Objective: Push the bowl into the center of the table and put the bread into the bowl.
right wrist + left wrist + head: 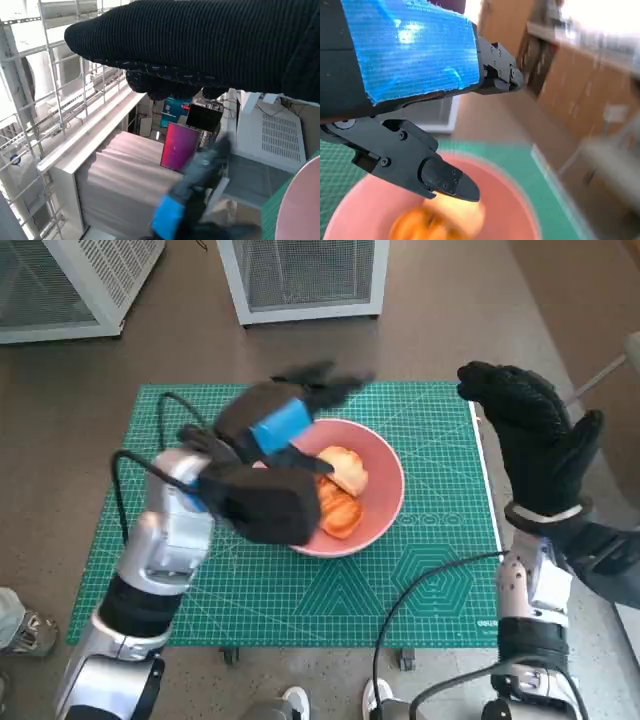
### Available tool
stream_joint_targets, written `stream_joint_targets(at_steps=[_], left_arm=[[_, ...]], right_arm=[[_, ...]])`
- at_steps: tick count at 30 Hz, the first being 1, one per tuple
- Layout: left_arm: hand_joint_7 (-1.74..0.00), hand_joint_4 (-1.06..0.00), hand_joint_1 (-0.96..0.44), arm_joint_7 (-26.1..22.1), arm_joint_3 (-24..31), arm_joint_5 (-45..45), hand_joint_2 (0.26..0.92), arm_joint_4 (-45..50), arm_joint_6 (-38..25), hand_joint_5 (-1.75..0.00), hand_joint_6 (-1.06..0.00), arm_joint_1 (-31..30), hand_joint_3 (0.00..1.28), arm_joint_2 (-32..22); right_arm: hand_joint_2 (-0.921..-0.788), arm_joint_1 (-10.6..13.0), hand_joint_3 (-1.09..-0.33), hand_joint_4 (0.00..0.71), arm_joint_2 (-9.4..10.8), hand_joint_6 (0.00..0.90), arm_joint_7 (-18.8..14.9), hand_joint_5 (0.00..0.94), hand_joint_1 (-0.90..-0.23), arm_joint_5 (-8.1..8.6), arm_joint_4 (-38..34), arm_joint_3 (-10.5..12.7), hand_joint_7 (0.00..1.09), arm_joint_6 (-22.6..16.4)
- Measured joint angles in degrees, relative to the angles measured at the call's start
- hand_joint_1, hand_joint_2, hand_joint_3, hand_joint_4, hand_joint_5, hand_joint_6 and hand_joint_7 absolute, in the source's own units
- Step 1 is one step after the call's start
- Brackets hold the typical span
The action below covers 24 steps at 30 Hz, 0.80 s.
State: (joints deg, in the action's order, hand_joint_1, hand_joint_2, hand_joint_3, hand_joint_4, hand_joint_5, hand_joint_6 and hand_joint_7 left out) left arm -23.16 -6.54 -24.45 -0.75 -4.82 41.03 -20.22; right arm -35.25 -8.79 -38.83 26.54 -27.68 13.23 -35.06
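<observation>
**Bread in the bowl, both hands empty**

From my head camera I see the green cutting mat [420,580] covering the table, by far the biggest thing in view. Beyond its far edge stand two white mesh-sided units [305,275] on the brown floor.

The pink bowl [385,490] sits near the middle of the mat. My left hand [275,430] hangs over the bowl's left rim, blue tape up, fingers spread and holding nothing; the left wrist camera confirms it, with the black fingers [442,177] apart above the bowl and nothing between them. My right hand [530,435] is raised off the right edge of the mat, well apart from the bowl, its gloved fingers loosely extended and empty.

The bread [345,470], pale golden, lies inside the bowl, touching an orange piece [340,512] nearer to me. In the left wrist view both are blurred.
</observation>
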Motion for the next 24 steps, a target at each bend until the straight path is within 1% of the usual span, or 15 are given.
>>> stream_joint_targets(at_steps=[1, 3, 4, 5, 8, 11, 14, 18, 24], left_arm=[[-0.03, -0.18, -0.51, 1.41, 1.93, 2.66, 0.911, -0.06, 2.28, -0.03, -0.3, -0.69, 0.09, 0.29], [-0.04, -0.22, -0.55, 3.51, 4.99, 7.12, 0.917, -0.31, 6.31, -0.04, -0.33, -1.95, 0.18, 0.85], [-0.04, -0.22, -0.56, 4.33, 6.44, 9.28, 0.918, -0.43, 8.14, -0.04, -0.33, -2.51, 0.2, 1.19], [-0.05, -0.23, -0.58, 5.18, 7.91, 11.74, 0.919, -0.61, 10.05, -0.04, -0.33, -3.11, 0.25, 1.67], [-0.05, -0.24, -0.62, 6.64, 11.34, 17.61, 0.92, -1.22, 13.94, -0.04, -0.34, -4.45, 0.33, 3.07], [-0.03, -0.23, -0.66, 7.36, 13.69, 22.24, 0.921, -2.15, 17.02, -0.02, -0.31, -5.64, 0.41, 3.91], [-0.02, -0.22, -0.7, 7.55, 15.26, 24.99, 0.921, -2.61, 18.69, -0.01, -0.28, -7.18, 0.44, 3.96], [0.0, -0.19, -0.76, 6.54, 16.63, 28.2, 0.921, -2.45, 18.45, 0.0, -0.24, -9.58, 0.47, 3.18], [0.0, -0.17, -0.79, 4.67, 17.66, 31.76, 0.921, -2.03, 18.14, 0.0, -0.21, -12.88, 0.48, 2.1]], right_arm=[[-0.921, -0.01, -0.759, 0.184, 0.0, 0.151, 0.01, 0.003, -0.688, 0.0, 0.13, -0.01, 0.15, 0.01], [-0.921, -0.01, -0.755, 0.185, -0.01, 0.154, 0.03, 0.003, -0.689, 0.01, 0.37, 0.01, 0.15, 0.01], [-0.921, -0.01, -0.755, 0.186, -0.01, 0.155, 0.04, 0.003, -0.689, 0.03, 0.5, 0.02, 0.15, 0.02], [-0.921, -0.01, -0.754, 0.186, -0.02, 0.156, 0.05, 0.003, -0.689, 0.04, 0.59, 0.03, 0.15, 0.03], [-0.921, -0.02, -0.753, 0.187, -0.02, 0.158, 0.12, 0.003, -0.689, 0.04, 0.72, 0.04, 0.15, 0.04], [-0.921, -0.04, -0.751, 0.188, -0.01, 0.16, 0.32, 0.004, -0.689, 0.02, 0.72, 0.04, 0.15, 0.04], [-0.921, -0.14, -0.749, 0.191, -0.01, 0.162, 0.6, 0.004, -0.69, -0.01, 0.72, 0.03, 0.15, 0.01], [-0.921, -0.27, -0.748, 0.194, -0.01, 0.164, 1.07, 0.005, -0.69, -0.1, 0.73, 0.01, 0.15, -0.13], [-0.921, -0.34, -0.746, 0.197, -0.03, 0.168, 1.69, 0.006, -0.689, -0.72, 0.89, 0.02, 0.14, -0.48]])
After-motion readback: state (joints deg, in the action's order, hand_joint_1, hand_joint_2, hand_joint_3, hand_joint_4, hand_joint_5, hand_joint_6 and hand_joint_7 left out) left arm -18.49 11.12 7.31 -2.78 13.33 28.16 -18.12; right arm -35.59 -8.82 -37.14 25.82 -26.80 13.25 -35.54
